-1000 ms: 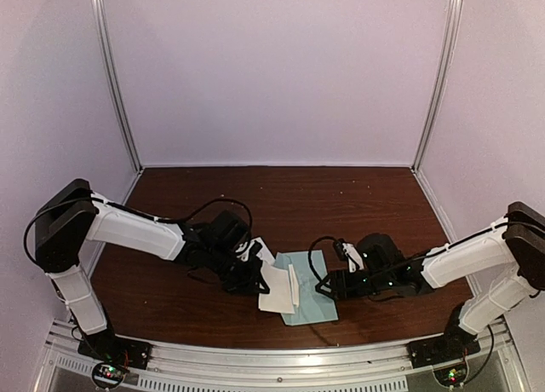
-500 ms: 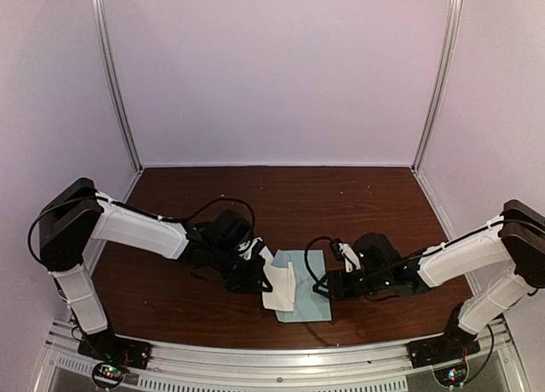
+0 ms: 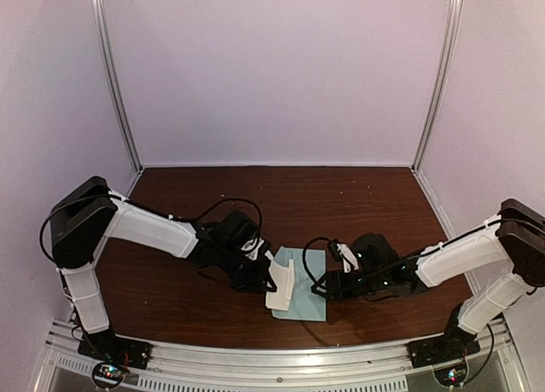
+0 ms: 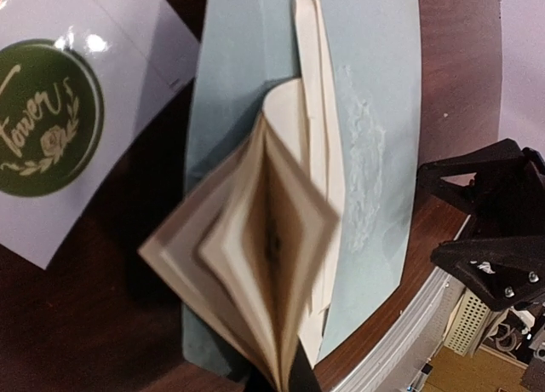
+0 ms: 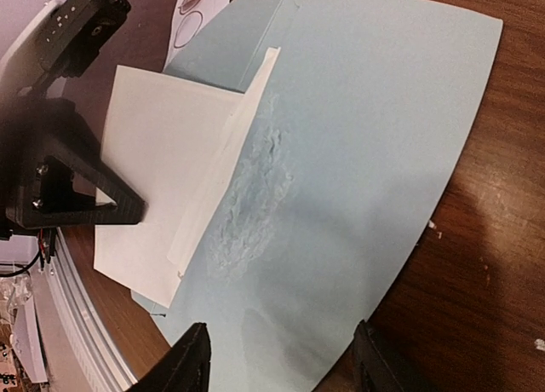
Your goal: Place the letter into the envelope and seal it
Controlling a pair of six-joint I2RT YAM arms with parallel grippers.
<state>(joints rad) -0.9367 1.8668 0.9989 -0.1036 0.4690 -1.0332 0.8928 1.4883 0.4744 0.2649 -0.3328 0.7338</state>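
Brown tabletop (image 3: 341, 204): one envelope (image 3: 312, 274), one letter (image 3: 279, 288), one sticker (image 4: 47, 115).

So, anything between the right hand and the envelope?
Nothing visible. The right hand is open directly over the envelope, at a bare edge; the letter, pinched in the left hand, covers its opposite side.

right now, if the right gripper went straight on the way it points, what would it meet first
Probably the envelope: the open right gripper faces its near edge. The folded letter lies beyond; height is unclear.
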